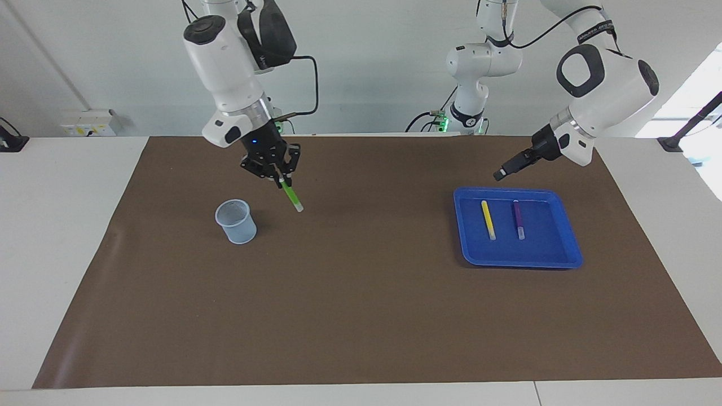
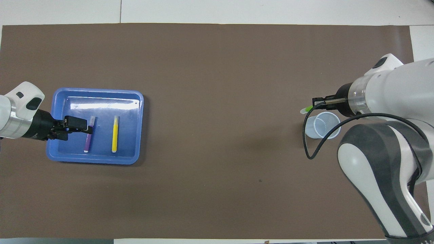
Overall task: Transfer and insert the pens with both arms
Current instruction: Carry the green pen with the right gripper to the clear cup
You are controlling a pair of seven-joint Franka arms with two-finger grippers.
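My right gripper [image 1: 280, 179] [image 2: 314, 101] is shut on the upper end of the green pen [image 1: 292, 197] [image 2: 308, 109]. The pen hangs tilted, pale end down, over the mat just beside the clear plastic cup [image 1: 236, 221] [image 2: 322, 125]. The yellow pen [image 1: 488, 220] [image 2: 115, 134] and the purple pen [image 1: 518, 219] [image 2: 87, 142] lie side by side in the blue tray [image 1: 569, 237] [image 2: 98, 91]. My left gripper [image 1: 499, 174] [image 2: 81, 124] hangs raised over the tray, seen edge-on, holding nothing and touching nothing.
A brown mat [image 1: 361, 304] covers the table between the cup, at the right arm's end, and the tray, at the left arm's end. The white bases of my two arms [image 1: 468, 62], with green lights, stand at the robots' edge. A black cable [image 2: 307, 142] loops from the right wrist.
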